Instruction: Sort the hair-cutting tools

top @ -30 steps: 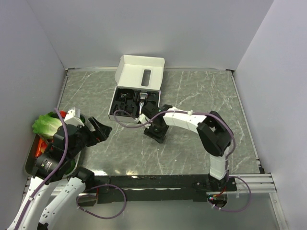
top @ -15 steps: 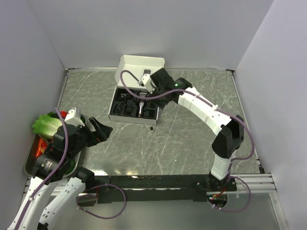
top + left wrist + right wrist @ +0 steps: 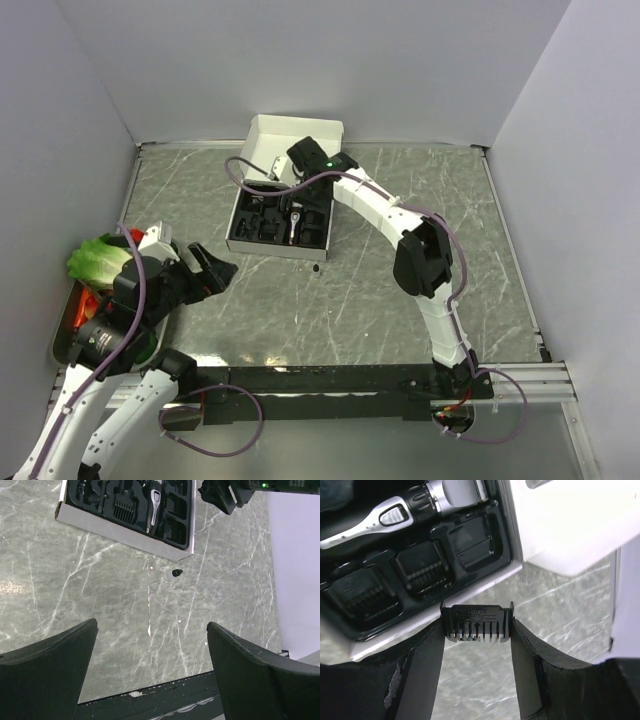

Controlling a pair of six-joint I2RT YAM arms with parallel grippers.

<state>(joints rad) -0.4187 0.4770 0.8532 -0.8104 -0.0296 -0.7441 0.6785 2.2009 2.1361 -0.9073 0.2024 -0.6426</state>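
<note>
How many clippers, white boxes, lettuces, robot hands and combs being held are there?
clipper: 1
held comb: 1
white box: 1
lettuce: 1
robot hands: 2, the left hand and the right hand
Total: 6

Wide open across the near middle of the table (image 3: 300, 310), bare marble all the way. Blocked at far centre by the white box (image 3: 262, 248), lid (image 3: 290, 135) standing up on its far side. Crowded over the box's right edge too: right arm (image 3: 375, 210) arching in from near right, right gripper (image 3: 478, 630) clamped on a comb attachment (image 3: 479, 622). Small capped bit (image 3: 316, 267) loose just near of the box's near-right corner. Tight at near left beside the tray (image 3: 62, 335) of lettuce (image 3: 98, 260).
</note>
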